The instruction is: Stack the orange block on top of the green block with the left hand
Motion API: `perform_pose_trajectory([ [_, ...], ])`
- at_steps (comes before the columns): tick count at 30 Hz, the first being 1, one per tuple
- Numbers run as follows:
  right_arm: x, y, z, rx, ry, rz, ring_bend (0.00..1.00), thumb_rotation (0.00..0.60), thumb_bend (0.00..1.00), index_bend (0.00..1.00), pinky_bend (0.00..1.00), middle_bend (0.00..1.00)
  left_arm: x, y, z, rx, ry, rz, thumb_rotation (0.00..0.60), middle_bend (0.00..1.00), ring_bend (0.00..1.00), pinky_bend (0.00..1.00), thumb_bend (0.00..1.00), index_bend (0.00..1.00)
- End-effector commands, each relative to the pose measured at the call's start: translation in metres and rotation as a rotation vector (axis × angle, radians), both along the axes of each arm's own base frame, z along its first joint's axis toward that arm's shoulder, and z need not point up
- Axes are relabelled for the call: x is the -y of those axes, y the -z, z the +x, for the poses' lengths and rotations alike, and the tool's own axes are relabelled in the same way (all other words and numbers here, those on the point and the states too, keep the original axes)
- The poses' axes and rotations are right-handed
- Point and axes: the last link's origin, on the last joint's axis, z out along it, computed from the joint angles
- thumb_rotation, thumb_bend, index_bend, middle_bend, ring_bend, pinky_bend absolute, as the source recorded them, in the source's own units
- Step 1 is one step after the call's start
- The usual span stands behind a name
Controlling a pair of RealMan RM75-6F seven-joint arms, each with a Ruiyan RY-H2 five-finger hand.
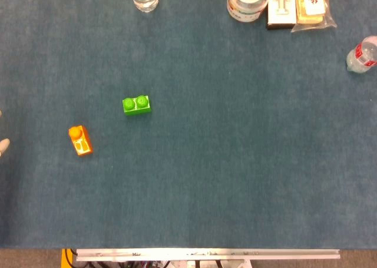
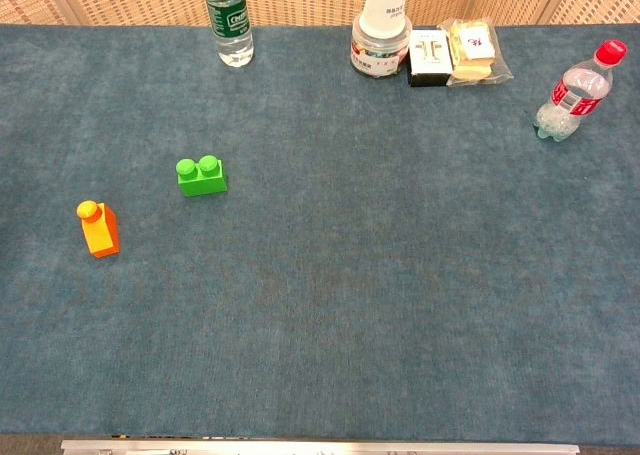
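Barely showing: my left hand (image 1: 3,144) peeking at 9 o'clock edge, grasp unreadable. Orange block (image 1: 79,140) lying apart, 8 o'clock of green block (image 1: 136,105), awaiting pickup.

Lab bench: blue felt table (image 2: 400,305), metal rail (image 1: 206,254).

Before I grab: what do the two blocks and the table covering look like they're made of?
Orange block and green block: likely moulded plastic, with saturated colour, smooth faces and round studs. Table covering: apparently blue fabric or felt, matte and faintly mottled.
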Motion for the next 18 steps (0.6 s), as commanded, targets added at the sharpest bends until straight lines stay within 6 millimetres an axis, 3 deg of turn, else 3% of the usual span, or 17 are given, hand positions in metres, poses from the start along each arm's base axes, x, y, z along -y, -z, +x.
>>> perform_pose_trajectory([
  [1,0.0014,0.0008,0.0005,0.005,-0.004,0.005,0.1,0.6,0.08,0.29,0.31,0.22,0.0018,0.0003,-0.0007,-0.002,0.0,0.001,0.6,0.43,0.32,0.44,0.01,0.43],
  [11,0.0069,0.0037,0.0017,0.023,-0.018,0.024,0.1,0.6,0.08,0.29,0.31,0.22,0.0087,-0.0009,-0.0016,0.002,-0.004,0.008,0.6,0.42,0.32,0.44,0.01,0.43],
  [18,0.0042,-0.0024,0.0051,0.032,-0.029,-0.002,0.1,0.6,0.08,0.29,0.31,0.22,0.0099,0.0053,0.0029,-0.001,0.04,-0.018,0.6,0.27,0.22,0.42,0.01,0.42],
])
